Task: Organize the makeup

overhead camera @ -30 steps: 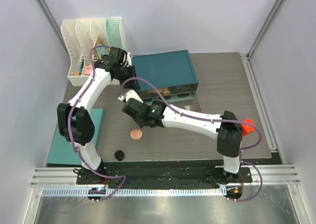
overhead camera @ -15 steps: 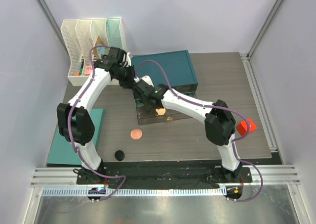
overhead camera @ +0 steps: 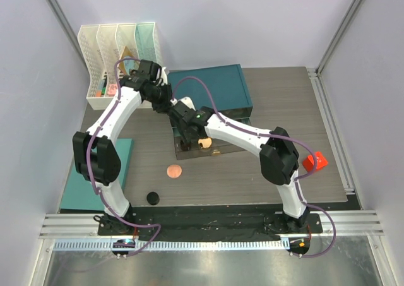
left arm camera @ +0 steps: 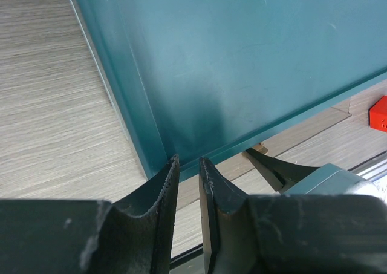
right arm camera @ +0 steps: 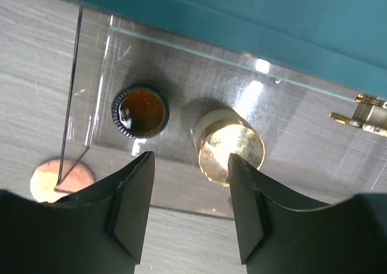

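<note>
The clear box (overhead camera: 243, 148) has its teal lid (overhead camera: 211, 87) raised. My left gripper (overhead camera: 162, 98) is at the lid's front-left corner, and its tips (left arm camera: 188, 160) are closed to a narrow gap on the lid's rim (left arm camera: 242, 74). My right gripper (overhead camera: 189, 136) hangs open and empty over the box's front-left part (right arm camera: 190, 165). Below it, inside the box, stand a gold-capped bottle (right arm camera: 233, 150) and a dark jar (right arm camera: 141, 110). The pink blush compact (overhead camera: 173, 170) lies on the table before the box and also shows in the right wrist view (right arm camera: 45, 178). A small black jar (overhead camera: 152, 198) sits nearer the front.
White file racks (overhead camera: 117, 49) stand at the back left. A teal mat (overhead camera: 126, 156) lies at the left edge. A red cube (overhead camera: 314, 161) sits at the right, behind my right arm. A gold latch (right arm camera: 366, 114) is on the box's wall.
My right gripper has moved a little lower over the box's front-left part, and is still moving slowly. The left arm has not moved.
</note>
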Motion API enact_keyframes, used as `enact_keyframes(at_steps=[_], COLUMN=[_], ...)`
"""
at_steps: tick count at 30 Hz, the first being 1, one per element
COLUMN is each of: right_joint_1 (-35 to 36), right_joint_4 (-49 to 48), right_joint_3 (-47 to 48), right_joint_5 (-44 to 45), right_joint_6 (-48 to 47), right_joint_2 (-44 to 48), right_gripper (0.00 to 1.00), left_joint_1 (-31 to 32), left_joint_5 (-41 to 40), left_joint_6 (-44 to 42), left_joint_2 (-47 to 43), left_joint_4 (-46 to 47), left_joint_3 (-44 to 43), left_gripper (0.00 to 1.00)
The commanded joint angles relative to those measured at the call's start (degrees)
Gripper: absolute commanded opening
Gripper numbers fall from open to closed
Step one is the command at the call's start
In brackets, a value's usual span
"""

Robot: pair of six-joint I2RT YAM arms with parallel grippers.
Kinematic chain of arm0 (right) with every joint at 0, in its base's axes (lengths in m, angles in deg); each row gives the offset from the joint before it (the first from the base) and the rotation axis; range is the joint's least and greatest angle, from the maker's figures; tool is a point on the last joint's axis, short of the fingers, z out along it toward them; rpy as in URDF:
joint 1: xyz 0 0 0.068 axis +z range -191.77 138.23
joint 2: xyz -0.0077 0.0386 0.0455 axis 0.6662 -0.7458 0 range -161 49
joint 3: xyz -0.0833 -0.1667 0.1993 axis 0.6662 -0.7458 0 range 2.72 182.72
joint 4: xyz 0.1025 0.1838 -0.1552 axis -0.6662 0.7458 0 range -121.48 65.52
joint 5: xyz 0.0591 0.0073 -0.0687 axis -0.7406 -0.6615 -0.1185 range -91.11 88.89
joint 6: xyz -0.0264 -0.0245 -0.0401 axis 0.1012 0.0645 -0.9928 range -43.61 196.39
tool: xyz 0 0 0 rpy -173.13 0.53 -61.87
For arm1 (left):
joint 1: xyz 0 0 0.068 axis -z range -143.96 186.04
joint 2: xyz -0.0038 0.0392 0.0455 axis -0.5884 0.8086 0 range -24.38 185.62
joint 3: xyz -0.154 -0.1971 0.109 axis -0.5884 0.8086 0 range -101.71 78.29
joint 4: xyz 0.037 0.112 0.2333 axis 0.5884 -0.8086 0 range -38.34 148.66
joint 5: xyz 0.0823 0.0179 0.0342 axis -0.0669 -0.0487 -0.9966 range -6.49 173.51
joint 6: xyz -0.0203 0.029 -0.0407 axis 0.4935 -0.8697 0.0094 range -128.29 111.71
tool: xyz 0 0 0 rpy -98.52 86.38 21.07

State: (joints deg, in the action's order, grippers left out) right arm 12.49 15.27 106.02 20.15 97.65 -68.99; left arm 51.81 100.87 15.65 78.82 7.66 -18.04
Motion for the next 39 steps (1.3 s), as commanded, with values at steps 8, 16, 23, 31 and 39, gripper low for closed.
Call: enact_keyframes(at_steps=[8,16,23,31,39], right_joint_1=[10.15,15.96,15.53,11.31,2.61], right_joint_4=[-3.32,-2.71,-0.35,1.95,1.95], right_joint_3=[-3.64,-1.53,1.71,6.9,10.77], right_joint_5=[-10.78,-16.34,-8.35,-2.02,-2.19], right_joint_6=[-11.49,-11.94,-9.04,-4.83,-0.95], right_joint_2=[8.14,3.91,0.84,-3.73,-5.93], right_gripper=[0.57,0.58,0.59,0.61,0.62], left_joint_1=[-0.48,-0.48,-0.39,-0.48,-0.48], left_joint_5=[-7.87,-7.87,-7.79,-8.49,-8.58], left_joint_6=[-2.5,-2.59,-2.59,-2.59,-2.67], left_joint_2=[3.94,4.03,4.12,2.98,0.78], left_joint_4=[-9.11,-9.46,-9.47,-10.61,-11.05], left_joint_3=[2.29,2.2,1.85,-0.78,-2.1], left_gripper=[0.24,0.24,0.24,0.24,0.26])
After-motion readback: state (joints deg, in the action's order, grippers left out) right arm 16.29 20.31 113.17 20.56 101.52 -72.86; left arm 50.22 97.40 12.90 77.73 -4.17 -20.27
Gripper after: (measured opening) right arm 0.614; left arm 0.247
